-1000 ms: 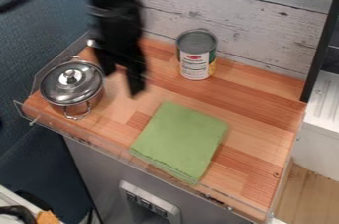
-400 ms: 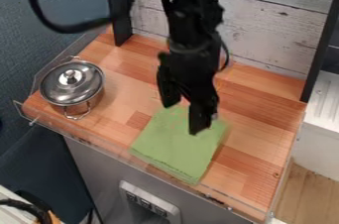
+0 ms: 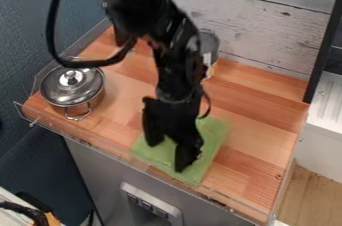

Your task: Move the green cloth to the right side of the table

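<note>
Weathered pale planks (image 3: 267, 15) back our wood-block table (image 3: 260, 125), clear edging (image 3: 217, 201) along its front. We see a shiny round metal pot (image 3: 73, 87) at view left, knobbed lid on, wire handle out front. Can (image 3: 211, 45) stands at the back, partly behind the arm (image 3: 177, 72); we can't read its label. Green cloth (image 3: 212, 132) lies flat mid-table, near the front edge. Gripper (image 3: 168, 146) is over it, fingers spread; we can't tell if they touch it.
</note>
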Controlling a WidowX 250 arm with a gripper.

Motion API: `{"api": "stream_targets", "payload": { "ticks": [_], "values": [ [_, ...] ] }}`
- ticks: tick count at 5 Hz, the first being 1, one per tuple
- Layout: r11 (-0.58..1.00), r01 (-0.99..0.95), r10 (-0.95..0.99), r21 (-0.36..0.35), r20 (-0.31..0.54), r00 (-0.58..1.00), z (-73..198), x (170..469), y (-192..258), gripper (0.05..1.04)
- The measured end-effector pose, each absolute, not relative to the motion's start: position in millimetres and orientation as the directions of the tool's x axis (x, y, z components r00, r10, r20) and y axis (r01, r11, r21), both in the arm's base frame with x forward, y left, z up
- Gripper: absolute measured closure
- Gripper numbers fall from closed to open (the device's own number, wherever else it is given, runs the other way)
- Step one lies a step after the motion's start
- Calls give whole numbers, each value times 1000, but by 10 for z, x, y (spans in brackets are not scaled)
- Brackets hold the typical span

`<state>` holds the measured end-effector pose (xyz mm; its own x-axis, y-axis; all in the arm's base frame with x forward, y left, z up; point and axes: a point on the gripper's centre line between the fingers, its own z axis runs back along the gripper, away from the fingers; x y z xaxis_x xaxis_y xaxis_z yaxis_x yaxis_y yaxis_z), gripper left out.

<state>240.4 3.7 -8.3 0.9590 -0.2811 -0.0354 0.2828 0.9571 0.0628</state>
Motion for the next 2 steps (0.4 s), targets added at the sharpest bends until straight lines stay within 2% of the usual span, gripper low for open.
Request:
{"api": "stream_targets", "payload": {
  "ticks": [1,2],
  "values": [
    [949,298,-298,100,-16,954,-90,2453,36,82],
    [951,299,-300,77,2,954,-98,2540,-27,81]
  ]
}}
